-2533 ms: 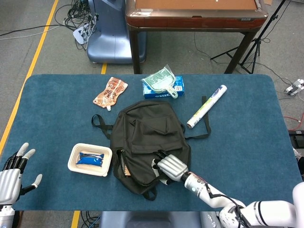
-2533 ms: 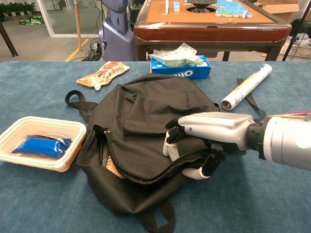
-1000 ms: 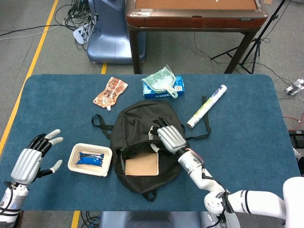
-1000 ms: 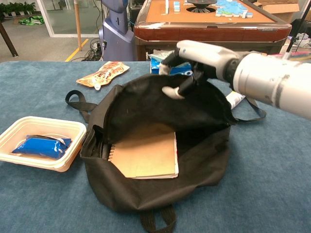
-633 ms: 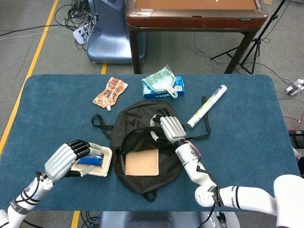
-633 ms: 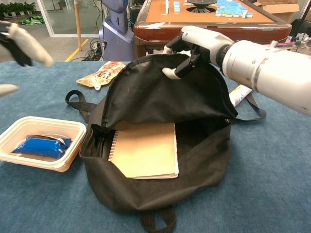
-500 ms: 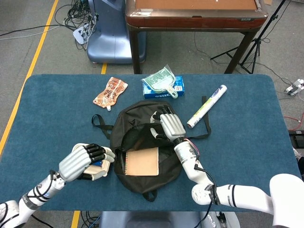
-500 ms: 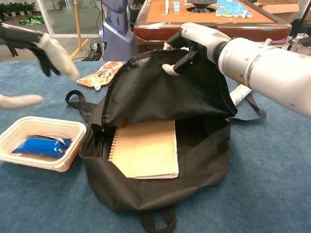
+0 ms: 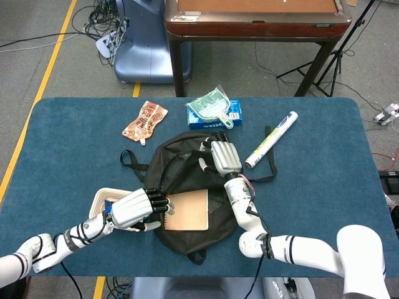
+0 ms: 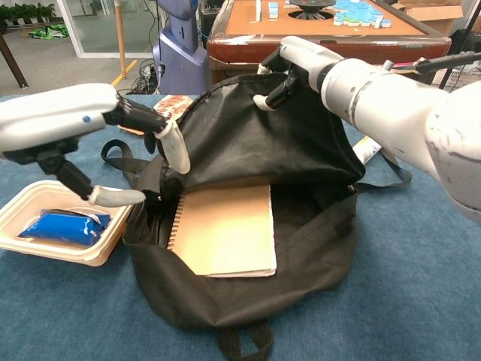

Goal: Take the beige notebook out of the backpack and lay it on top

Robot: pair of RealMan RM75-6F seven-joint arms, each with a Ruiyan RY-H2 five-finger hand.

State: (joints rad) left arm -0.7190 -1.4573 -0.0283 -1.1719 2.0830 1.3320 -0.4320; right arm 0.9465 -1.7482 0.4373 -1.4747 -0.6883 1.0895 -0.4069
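The black backpack point(image 9: 193, 242) point(image 10: 248, 304) lies in the middle of the blue table with its mouth wide open. My right hand point(image 9: 224, 157) point(image 10: 289, 64) grips the top flap and holds it raised toward the far side. Inside, the beige spiral notebook point(image 9: 187, 210) point(image 10: 225, 229) lies flat and in full sight. My left hand point(image 9: 138, 208) point(image 10: 90, 113) hovers at the left edge of the opening, fingers spread, holding nothing. Its fingertips point(image 10: 174, 150) are just over the notebook's spiral side; I cannot tell whether they touch it.
A white tray point(image 9: 100, 198) point(image 10: 68, 188) with a blue packet sits just left of the backpack, under my left forearm. An orange pouch point(image 9: 144, 120), a blue biscuit box point(image 9: 215, 112) and a rolled tube point(image 9: 271, 139) lie behind the backpack. A brown table point(image 9: 255, 18) stands beyond.
My left hand has swung in from the table's left edge, over the tray, to the backpack's opening. My right hand has lifted the flap from flat to upright, uncovering the notebook.
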